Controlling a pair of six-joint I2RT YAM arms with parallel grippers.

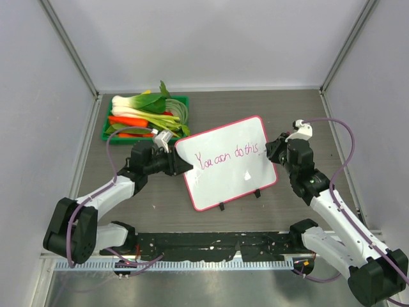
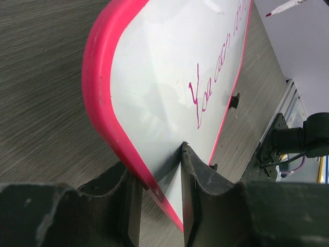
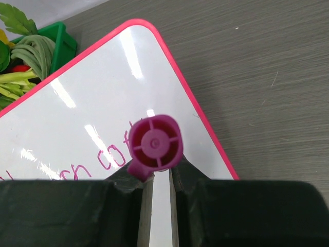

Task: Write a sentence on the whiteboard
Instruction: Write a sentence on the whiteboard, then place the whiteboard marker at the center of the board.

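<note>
**Pen at the tail of the sentence, board to its 9 o'clock**

Top view. The board sits mid-table, skewed, its long axis running from 8 o'clock up to 2 o'clock. A green tray of vegetables lies just off its 11 o'clock corner.

The left gripper is clenched on the board's 9 o'clock edge. The wrist view shows one finger on each face, with the pink frame pinched between them.

The right gripper sits at the 3 o'clock edge, grasping a pink-purple marker end-on. Its butt faces the wrist camera. The tip is hidden, so I cannot tell whether it touches.

The sentence reads "You can do this" and follows the long axis. "You" is near the left gripper, and "this" ends just beside the right one.

Judgement: the writing looks complete. The right arm is nearer the last letter and the board lies at its 9 o'clock. The marker's way clear is therefore toward 3 o'clock or straight up, while the left arm steadies the board
</note>
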